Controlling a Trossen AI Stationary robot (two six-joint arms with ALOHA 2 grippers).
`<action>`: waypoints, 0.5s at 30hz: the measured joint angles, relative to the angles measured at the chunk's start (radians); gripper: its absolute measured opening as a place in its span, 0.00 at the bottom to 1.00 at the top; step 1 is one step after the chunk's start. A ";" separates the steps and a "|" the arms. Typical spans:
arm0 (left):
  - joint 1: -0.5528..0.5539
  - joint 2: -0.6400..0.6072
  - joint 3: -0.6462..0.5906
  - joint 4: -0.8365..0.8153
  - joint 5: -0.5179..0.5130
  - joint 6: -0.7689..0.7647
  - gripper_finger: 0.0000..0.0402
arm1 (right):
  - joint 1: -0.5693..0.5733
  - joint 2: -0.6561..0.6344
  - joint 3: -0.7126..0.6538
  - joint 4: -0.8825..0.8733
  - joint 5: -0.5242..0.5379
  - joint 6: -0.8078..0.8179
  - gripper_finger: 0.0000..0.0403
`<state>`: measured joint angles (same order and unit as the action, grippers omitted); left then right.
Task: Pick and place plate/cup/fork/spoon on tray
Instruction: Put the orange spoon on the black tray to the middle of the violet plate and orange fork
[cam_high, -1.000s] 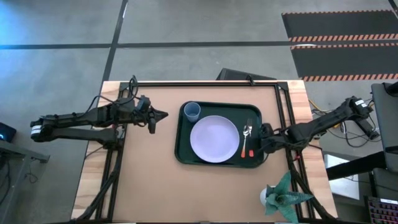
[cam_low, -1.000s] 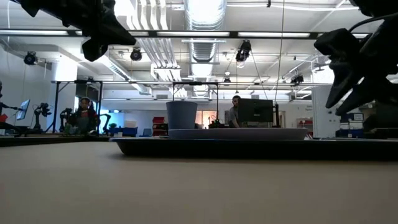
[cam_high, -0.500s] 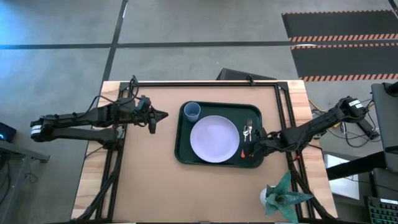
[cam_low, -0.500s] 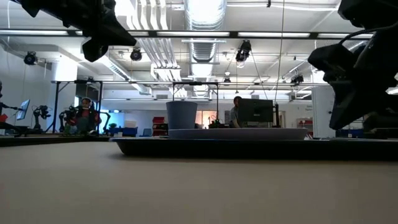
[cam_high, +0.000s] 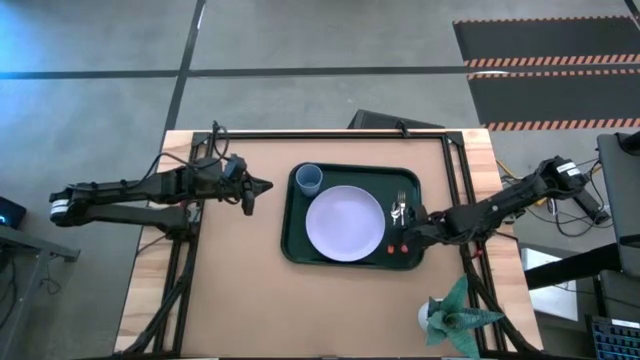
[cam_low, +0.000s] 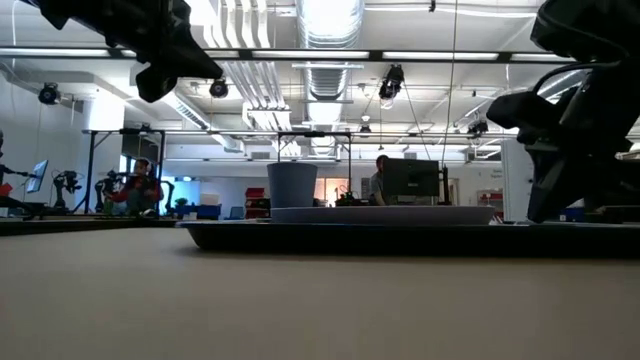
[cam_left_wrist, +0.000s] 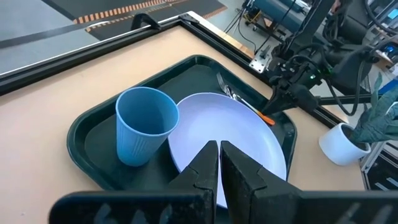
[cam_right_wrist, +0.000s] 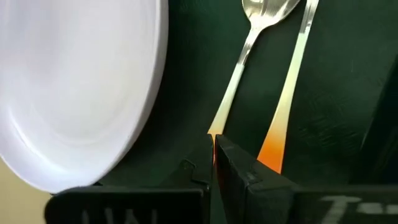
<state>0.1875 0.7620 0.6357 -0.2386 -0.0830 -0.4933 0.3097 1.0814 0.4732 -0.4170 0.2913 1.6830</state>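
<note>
Four pieces of tableware already lie inside the large dark green rectangular tray (cam_high: 298, 246) at the middle of the pale wooden table (cam_high: 230, 290), so the task looks all but done. What has changed over the last second is the right gripper (cam_high: 412, 236): it has lowered and closed and now sits over the near ends of the cutlery handles, which suggests a final adjustment rather than a fresh pick. The wide, flat, pale lavender round plate (cam_high: 345, 222) fills the tray's centre. The small light-blue plastic tumbler cup (cam_high: 309, 180) stands upright in the tray's far left corner, just beside the plate. Between plate and right rim lie the silver-tined fork with an orange-red handle (cam_high: 402, 204) and the silver oval-bowled spoon with an orange-red handle (cam_right_wrist: 241, 56), side by side, the spoon nearer the plate. The right gripper's fingers are drawn together with a sliver of the spoon's orange handle between them, apparently pinching it. The left gripper (cam_left_wrist: 219, 167) waits over bare table left of the tray, fingers pressed together, holding nothing.
</note>
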 joint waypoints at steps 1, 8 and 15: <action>0.000 -0.001 0.000 0.000 0.000 0.000 0.00 | -0.007 0.000 0.004 -0.008 0.000 -0.003 0.02; 0.000 -0.006 -0.001 0.002 0.000 0.001 0.00 | -0.056 0.054 0.112 -0.221 -0.003 -0.037 0.02; 0.000 -0.004 -0.001 0.005 0.000 0.003 0.00 | -0.100 0.067 0.171 -0.238 -0.003 -0.113 0.02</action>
<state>0.1877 0.7584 0.6350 -0.2335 -0.0826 -0.4904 0.2095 1.1481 0.6445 -0.6550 0.2882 1.5704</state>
